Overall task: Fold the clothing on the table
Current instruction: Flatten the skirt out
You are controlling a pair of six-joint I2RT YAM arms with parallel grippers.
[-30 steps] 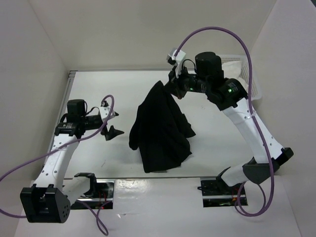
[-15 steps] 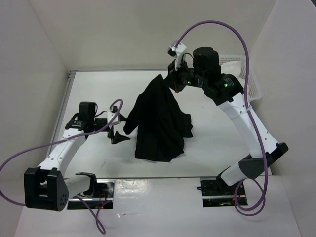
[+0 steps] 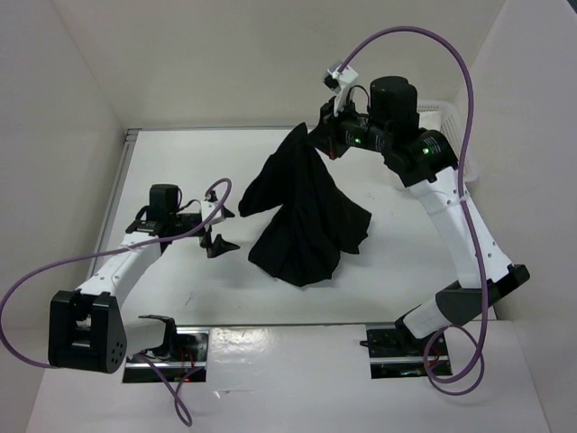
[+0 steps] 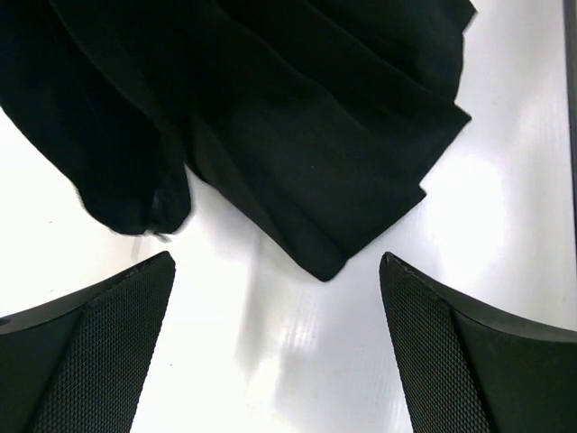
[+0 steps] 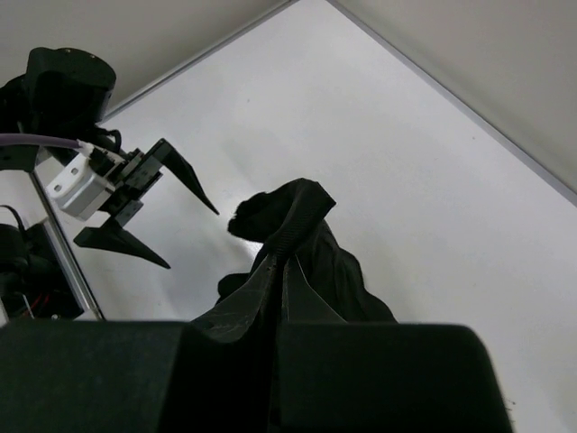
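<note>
black garment (image 3: 302,216) hangs lengthwise from right gripper (image 3: 317,142), jaws pinched on its top. left gripper (image 3: 224,229) sits just left of its hem, jaws wide, empty.

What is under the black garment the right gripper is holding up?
Only white table shows around the black garment, whose lower edge hangs above it. The right gripper pinches its top. Whatever lies beneath the draped folds is covered.

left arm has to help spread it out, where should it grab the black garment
Pinch the black garment's pointed lower corner hanging above the table, sliding the open left gripper in from the left: the right gripper holds the top up, so this corner hangs free.
</note>
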